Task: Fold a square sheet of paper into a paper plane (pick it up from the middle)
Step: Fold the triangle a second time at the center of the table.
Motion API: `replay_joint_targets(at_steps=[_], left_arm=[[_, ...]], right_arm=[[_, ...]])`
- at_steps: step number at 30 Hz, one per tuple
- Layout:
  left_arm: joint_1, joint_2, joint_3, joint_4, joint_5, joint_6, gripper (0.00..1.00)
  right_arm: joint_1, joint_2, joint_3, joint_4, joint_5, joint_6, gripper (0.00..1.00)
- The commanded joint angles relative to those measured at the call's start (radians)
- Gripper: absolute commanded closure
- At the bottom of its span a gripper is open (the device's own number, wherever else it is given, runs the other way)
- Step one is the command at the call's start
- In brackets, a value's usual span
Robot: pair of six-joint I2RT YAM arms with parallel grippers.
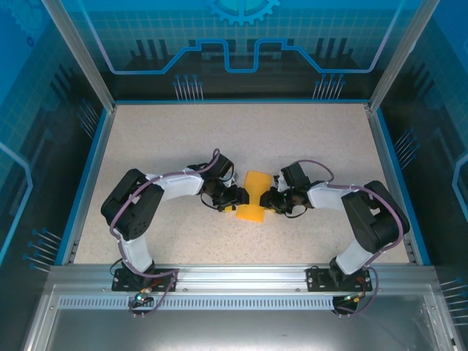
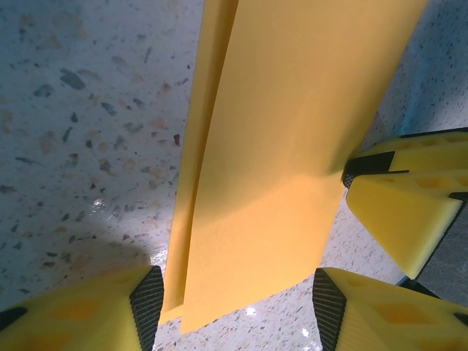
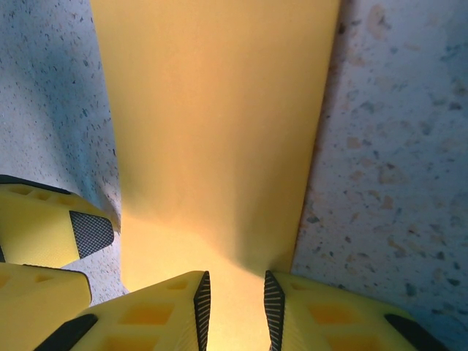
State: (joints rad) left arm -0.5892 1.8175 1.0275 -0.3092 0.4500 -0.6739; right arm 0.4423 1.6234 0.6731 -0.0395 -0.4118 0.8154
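The orange-yellow sheet of paper (image 1: 253, 197) lies folded into a long strip in the middle of the table, with a second layer showing along one long edge (image 2: 197, 183). My left gripper (image 1: 235, 196) stands open at its left side; the strip's end (image 2: 241, 278) lies between the wide-apart fingertips, touching neither. My right gripper (image 1: 269, 199) is at the paper's right side. Its jaws (image 3: 234, 303) stand a narrow gap apart with the paper (image 3: 219, 131) running between them. The right fingers (image 2: 398, 205) sit at the paper's edge.
The speckled tabletop (image 1: 183, 139) stretches free all round the paper. Blue-edged walls (image 1: 88, 161) bound the table at left, right and back. A metal rail (image 1: 241, 276) carrying both arm bases runs along the near edge.
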Motion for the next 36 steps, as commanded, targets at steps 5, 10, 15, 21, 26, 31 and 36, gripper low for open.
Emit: replay_joint_targets(at_steps=[5, 10, 15, 21, 26, 31, 36], left_arm=[[-0.006, 0.024, 0.003, -0.018, 0.033, 0.016, 0.40], [-0.016, 0.029, 0.005, -0.013, 0.032, 0.013, 0.41], [-0.020, 0.033, 0.007, -0.002, 0.037, 0.008, 0.43], [-0.027, 0.038, 0.011, 0.004, 0.042, 0.003, 0.44], [-0.032, 0.038, 0.011, 0.012, 0.056, 0.002, 0.45], [-0.033, 0.039, 0.008, 0.035, 0.081, -0.007, 0.46], [-0.033, 0.041, 0.008, 0.046, 0.087, -0.016, 0.47]], right_arm=[[-0.011, 0.032, -0.026, -0.030, 0.028, -0.007, 0.70], [-0.013, 0.030, -0.028, -0.030, 0.028, -0.008, 0.70], [-0.013, 0.035, -0.027, -0.026, 0.028, -0.006, 0.70], [-0.012, 0.036, -0.029, -0.026, 0.027, -0.006, 0.70], [-0.013, 0.035, -0.031, -0.026, 0.025, -0.008, 0.70], [-0.014, 0.035, -0.030, -0.026, 0.025, -0.008, 0.70], [-0.013, 0.033, -0.028, -0.028, 0.026, -0.007, 0.70]])
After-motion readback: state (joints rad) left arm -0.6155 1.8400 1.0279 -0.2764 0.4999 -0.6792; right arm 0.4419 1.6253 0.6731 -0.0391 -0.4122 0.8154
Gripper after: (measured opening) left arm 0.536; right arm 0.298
